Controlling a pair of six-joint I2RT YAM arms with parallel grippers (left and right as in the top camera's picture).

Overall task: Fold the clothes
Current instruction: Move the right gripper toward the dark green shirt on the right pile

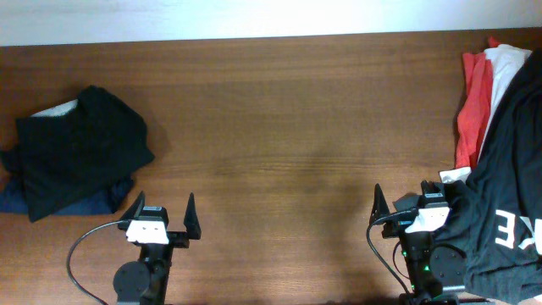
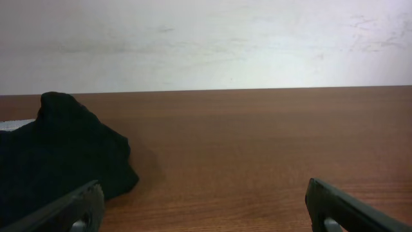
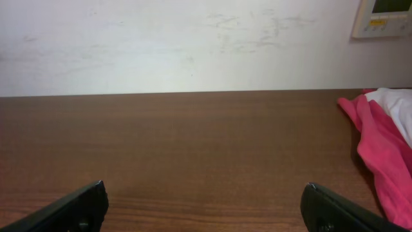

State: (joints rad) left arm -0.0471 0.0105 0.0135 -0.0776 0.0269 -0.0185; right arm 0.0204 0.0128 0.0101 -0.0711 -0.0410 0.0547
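Note:
A pile of folded dark clothes (image 1: 76, 157) lies at the table's left, black on top with a blue piece under it; it also shows in the left wrist view (image 2: 61, 151). A heap of unfolded clothes lies at the right edge: a black garment with white lettering (image 1: 508, 195), a red one (image 1: 474, 102) and a white one (image 1: 506, 63). The red garment shows in the right wrist view (image 3: 380, 145). My left gripper (image 1: 163, 213) is open and empty near the front edge. My right gripper (image 1: 411, 206) is open and empty, with the black garment draped beside its right finger.
The brown wooden table (image 1: 296, 127) spans the view, with a white wall behind it. Cables run from both arm bases at the front edge.

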